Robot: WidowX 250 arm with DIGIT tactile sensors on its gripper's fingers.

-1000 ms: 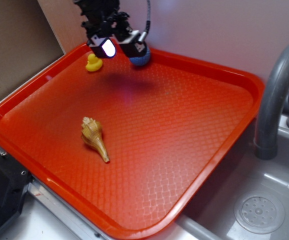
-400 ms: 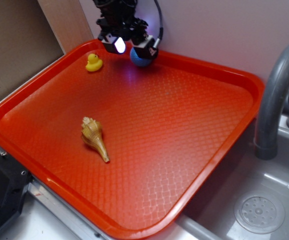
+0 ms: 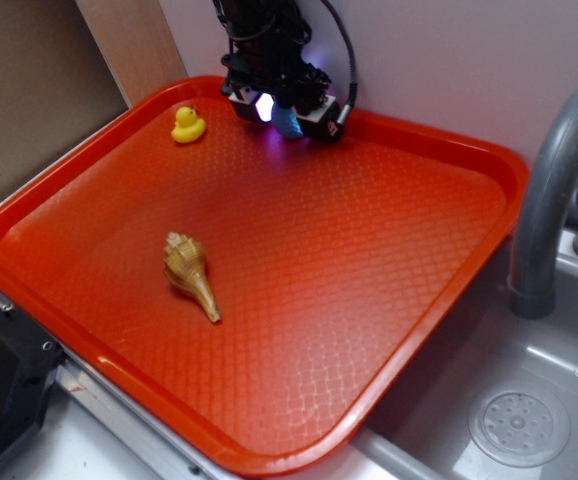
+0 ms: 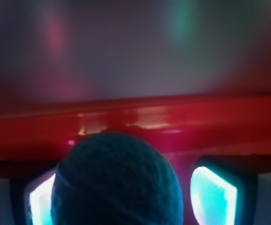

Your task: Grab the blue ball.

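Well off to the left of the gripper (image 3: 281, 108), a small yellow duck (image 3: 188, 124) on the red tray (image 3: 389, 260); farther out toward the near edge, a tan conch shell (image 3: 191, 273), well apart from the tool.

Directly under and between the fingers, the blue ball (image 3: 288, 122), sitting at the far end of the tray, just in front of the raised rim. In the wrist view, the blue ball (image 4: 116, 183) filling the lower middle, with a lit pad (image 4: 213, 196) standing clear on the right and the left pad partly hidden behind the sphere. Jaws apart, straddling the ball, a visible gap on the right side, possibly touching on the left; nothing held yet.

Off to the right, bare tray, then a grey faucet (image 3: 554, 170) and sink (image 3: 517, 425) beyond the tray edge.

Step in hand, judged: positioning done, closing about to come. Next move calls for pinching in evenly across the middle of the ball without nudging it toward the rim, then lifting straight up once firmly caught.
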